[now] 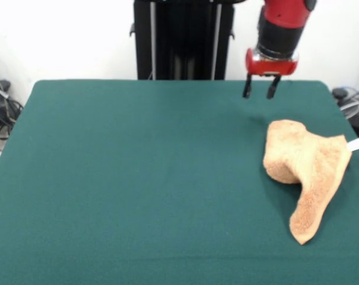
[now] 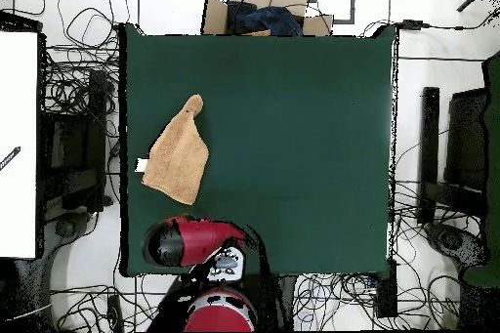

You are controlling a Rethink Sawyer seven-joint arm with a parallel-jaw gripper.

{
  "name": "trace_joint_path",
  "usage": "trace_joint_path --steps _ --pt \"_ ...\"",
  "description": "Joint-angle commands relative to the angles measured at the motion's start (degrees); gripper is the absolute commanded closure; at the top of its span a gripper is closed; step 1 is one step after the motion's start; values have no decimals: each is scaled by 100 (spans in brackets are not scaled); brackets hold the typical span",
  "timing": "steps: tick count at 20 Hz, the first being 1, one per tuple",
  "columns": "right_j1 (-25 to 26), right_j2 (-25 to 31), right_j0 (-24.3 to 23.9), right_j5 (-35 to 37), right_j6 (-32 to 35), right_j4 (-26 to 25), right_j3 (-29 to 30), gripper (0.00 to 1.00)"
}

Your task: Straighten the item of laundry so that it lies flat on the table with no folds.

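Towel (image 1: 307, 175): bunched, folded, bench (image 1: 137, 178) edge | gripper (image 1: 261, 90): fingers apart, empty, above bench | step: approach; next: grasp a corner.

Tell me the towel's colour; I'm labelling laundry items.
Orange-tan, the towel shows best in the front view.

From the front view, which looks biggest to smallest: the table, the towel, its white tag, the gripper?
1. table
2. towel
3. gripper, though it sits farther from the camera, so this is unsure
4. tag
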Motion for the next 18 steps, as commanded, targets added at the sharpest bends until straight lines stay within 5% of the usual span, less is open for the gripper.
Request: trace_joint_path --steps 1,8,18 --pt "-134 194 502 -368 1937 674 308 0" --pt "22 189 875 -387 1941 1242 150 0" --pt "656 735 436 -835 1435 1408 -347 0"
